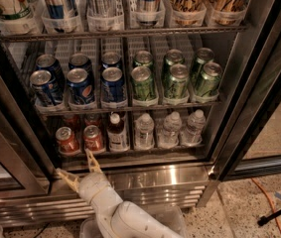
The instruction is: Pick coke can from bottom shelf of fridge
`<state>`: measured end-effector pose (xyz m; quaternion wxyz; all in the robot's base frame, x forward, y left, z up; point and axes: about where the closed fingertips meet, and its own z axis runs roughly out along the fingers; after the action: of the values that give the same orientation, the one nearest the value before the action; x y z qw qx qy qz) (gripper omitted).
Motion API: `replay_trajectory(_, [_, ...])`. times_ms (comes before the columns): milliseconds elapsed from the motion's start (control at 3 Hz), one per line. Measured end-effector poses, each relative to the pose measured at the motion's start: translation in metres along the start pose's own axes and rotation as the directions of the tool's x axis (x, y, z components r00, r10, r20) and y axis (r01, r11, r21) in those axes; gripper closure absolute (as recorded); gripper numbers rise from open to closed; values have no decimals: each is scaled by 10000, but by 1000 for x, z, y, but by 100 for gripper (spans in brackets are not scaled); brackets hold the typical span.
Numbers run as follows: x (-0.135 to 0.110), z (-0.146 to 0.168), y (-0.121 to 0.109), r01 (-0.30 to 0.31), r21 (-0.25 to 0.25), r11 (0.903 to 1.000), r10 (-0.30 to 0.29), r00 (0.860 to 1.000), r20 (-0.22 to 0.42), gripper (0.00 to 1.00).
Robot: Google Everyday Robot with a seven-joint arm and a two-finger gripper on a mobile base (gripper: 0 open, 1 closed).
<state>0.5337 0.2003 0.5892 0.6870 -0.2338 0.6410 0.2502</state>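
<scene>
Gripper: we see the gripper (74,163) at the lower left, on a white arm (125,219) that comes up from the bottom edge; it sits before the steel sill, just below the bottom shelf (150,157).
Fingers: we find the two fingers (91,160) spread apart in a V with nothing between them; one tip points up at the shelf's front edge, the other leans out to the left.
Coke can: we place the coke can (94,139) upright at the front of the bottom shelf, second lane from the left; it stands just above the upper fingertip, and we cannot tell whether they touch.
Neighbours: a second red can (68,141) stands just left of it; more red cans show dimly behind both; a dark bottle (116,133) with a white cap stands just right of it; three water bottles (170,129) fill the lanes further right.
Shelf above: we count blue cans (80,86) on the left and green cans (175,81) on the right, in rows.
Top shelf: tall cans and cups (150,4) stand in clear trays.
Fridge: the fridge (170,175) stands open before us; its dark-framed door (259,98) runs down the right.
Floor: an orange cable (271,205) lies on the speckled floor at the right.
</scene>
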Motion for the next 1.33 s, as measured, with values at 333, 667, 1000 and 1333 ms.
replay_trajectory(333, [0,0,0,0,0,10000,0,10000,0,32])
replay_trajectory(667, [0,0,0,0,0,10000,0,10000,0,19])
replay_trajectory(1000, [0,0,0,0,0,10000,0,10000,0,20])
replay_trajectory(1333, [2,3,0,182,-44,9998,-183,9998,-69,22])
